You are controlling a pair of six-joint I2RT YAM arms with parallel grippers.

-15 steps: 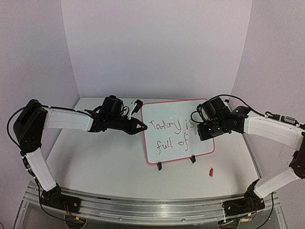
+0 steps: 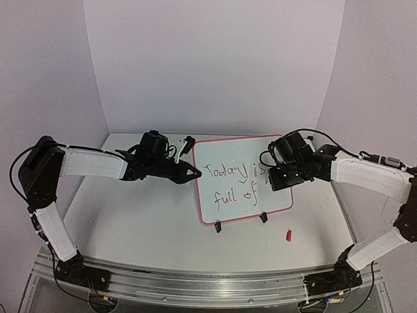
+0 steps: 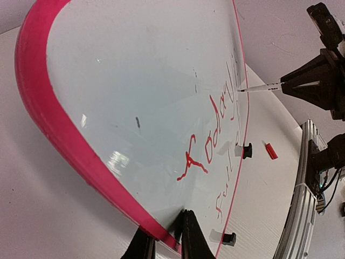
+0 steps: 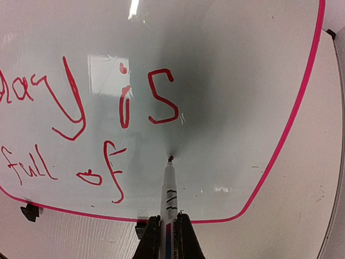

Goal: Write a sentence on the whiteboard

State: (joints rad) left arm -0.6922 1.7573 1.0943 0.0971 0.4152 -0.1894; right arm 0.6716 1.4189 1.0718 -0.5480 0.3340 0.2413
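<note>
Overhead, whiteboard [image 2: 242, 212]: I see it propped at a tilt on two black feet [image 2: 218, 227], centre-right of the frame, on the white table [image 2: 130, 222].
Overhead, sentence [image 2: 229, 182]: two lines, "Today is" above "full of", across the left and middle of the board.
Overhead, left gripper [image 2: 196, 173]: at the board's left edge, level with the first line.
Overhead, right gripper [image 2: 273, 177]: over the board's right part, just right of "of".
Overhead, small red piece [image 2: 288, 235]: on the table at the lower right of the board, apart from it.
Left wrist, whiteboard: its pink frame sweeps from the upper left to the bottom centre, and the writing runs up the right half in red.
Left wrist, left gripper: its fingers [image 3: 191, 245] at the bottom centre pinch tight on the frame's edge.
Left wrist, marker [image 3: 262, 87]: upper right, white barrel with its tip on the board, held out by the right gripper.
Right wrist, right gripper: I see it clamped on the marker at the bottom centre, barrel pointing up the frame.
Right wrist, marker tip: touching the white surface right of "of" and below "is".
</note>
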